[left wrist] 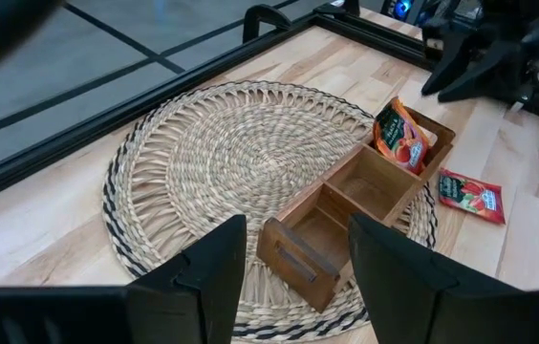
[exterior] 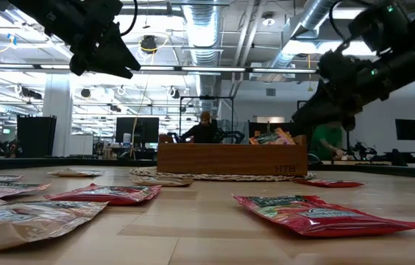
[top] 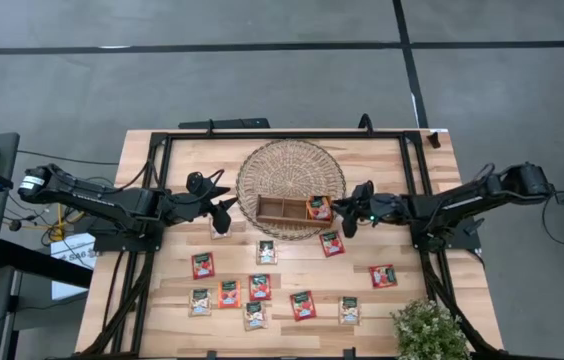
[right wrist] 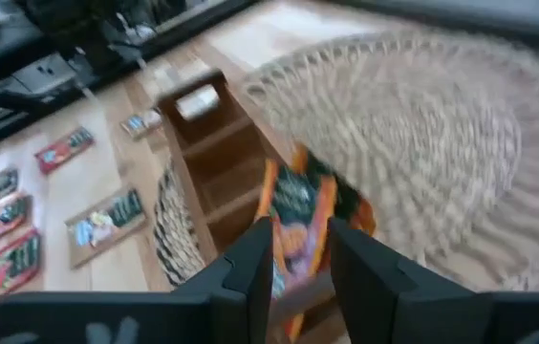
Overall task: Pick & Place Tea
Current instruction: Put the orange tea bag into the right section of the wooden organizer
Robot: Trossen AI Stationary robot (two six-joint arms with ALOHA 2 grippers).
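A red tea sachet stands tilted in the end compartment of the wooden tray on the wicker mat. My right gripper hangs just off that tray end, above and apart from the sachet. Its fingers stand a little apart with nothing held, and the sachet shows beyond the gap. My left gripper is partly open and empty, hovering beside the tray's other end. Several red and cream tea sachets lie flat on the table in front of the tray.
A potted plant sits at the front right corner. A black frame borders the table. One loose sachet lies close to the tray's right end. People sit in the room beyond the table.
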